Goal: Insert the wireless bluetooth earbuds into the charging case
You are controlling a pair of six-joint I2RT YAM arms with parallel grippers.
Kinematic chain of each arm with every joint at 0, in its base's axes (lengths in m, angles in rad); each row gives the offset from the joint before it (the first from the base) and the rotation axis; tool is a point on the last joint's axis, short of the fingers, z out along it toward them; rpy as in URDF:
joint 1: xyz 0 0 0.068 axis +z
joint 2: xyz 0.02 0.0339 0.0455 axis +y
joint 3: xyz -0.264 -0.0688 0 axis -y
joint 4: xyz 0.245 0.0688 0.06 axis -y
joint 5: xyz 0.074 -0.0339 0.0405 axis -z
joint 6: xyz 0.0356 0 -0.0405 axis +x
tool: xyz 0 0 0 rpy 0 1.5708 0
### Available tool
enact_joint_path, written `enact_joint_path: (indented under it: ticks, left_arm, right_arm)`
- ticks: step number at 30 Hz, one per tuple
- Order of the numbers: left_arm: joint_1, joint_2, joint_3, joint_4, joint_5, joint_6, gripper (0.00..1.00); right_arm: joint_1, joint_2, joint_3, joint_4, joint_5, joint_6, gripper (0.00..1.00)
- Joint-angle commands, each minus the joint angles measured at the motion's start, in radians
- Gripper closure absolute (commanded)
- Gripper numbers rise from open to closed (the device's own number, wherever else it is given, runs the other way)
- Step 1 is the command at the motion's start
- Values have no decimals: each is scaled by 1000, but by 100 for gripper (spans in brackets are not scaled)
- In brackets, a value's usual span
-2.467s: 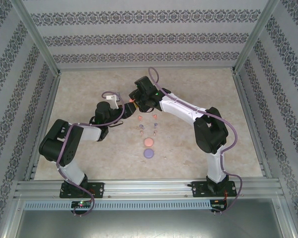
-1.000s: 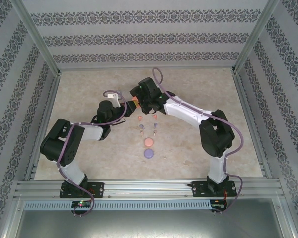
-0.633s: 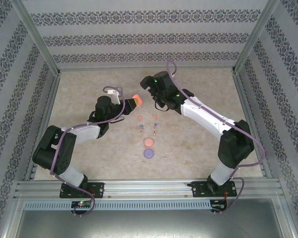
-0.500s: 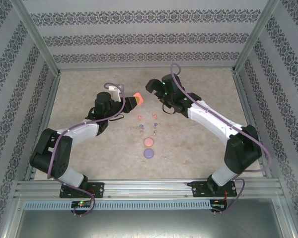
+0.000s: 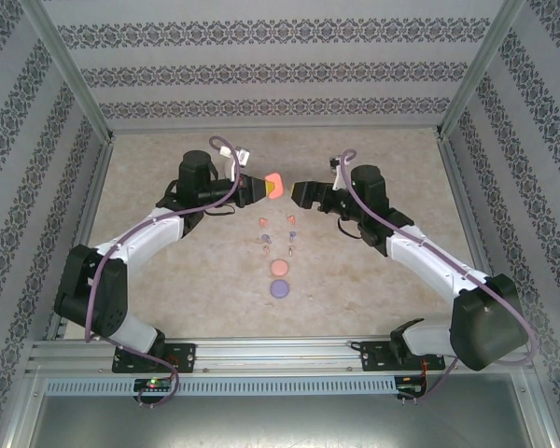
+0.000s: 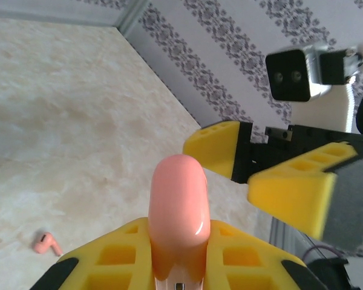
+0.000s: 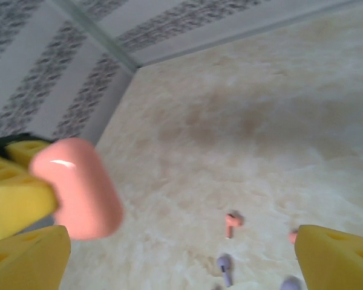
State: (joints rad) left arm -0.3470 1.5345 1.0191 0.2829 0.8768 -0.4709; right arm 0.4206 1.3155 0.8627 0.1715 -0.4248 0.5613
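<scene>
My left gripper [image 5: 261,187] is shut on a salmon-orange charging case [image 5: 273,182] and holds it in the air above the far middle of the table. In the left wrist view the case [image 6: 176,211] stands edge-on between my yellow fingers [image 6: 115,254]. My right gripper [image 5: 301,193] is open just right of the case and faces it, not touching it. From the right wrist the case [image 7: 78,187] hangs at the left, outside my open right gripper [image 7: 181,260]. Several tiny earbuds [image 5: 262,222] lie on the table below: coral [image 7: 232,222], purple [image 7: 224,266], and a salmon one [image 6: 45,243].
A round coral case [image 5: 279,268] and a purple case [image 5: 279,288] lie on the table nearer the arm bases. Patterned walls and metal frame posts [image 5: 75,75] enclose the marbled tabletop [image 5: 383,168]. The right gripper's yellow fingers [image 6: 290,193] sit close in front of the left wrist camera.
Both grippers met at the case, then parted. The left arm has lifted the case up and back; the right gripper has let go, swung right and turned toward the case.
</scene>
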Motion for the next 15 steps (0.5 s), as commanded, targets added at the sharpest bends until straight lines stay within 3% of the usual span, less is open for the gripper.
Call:
enact_joint_path:
  ticks: [1, 15]
  left_arm:
    - [1, 34, 49, -42, 103, 36, 100]
    - [1, 41, 78, -67, 142, 57, 100]
  right_arm:
    - [-9, 29, 29, 75, -176, -75, 7]
    - [1, 156, 114, 52, -175, -68, 18]
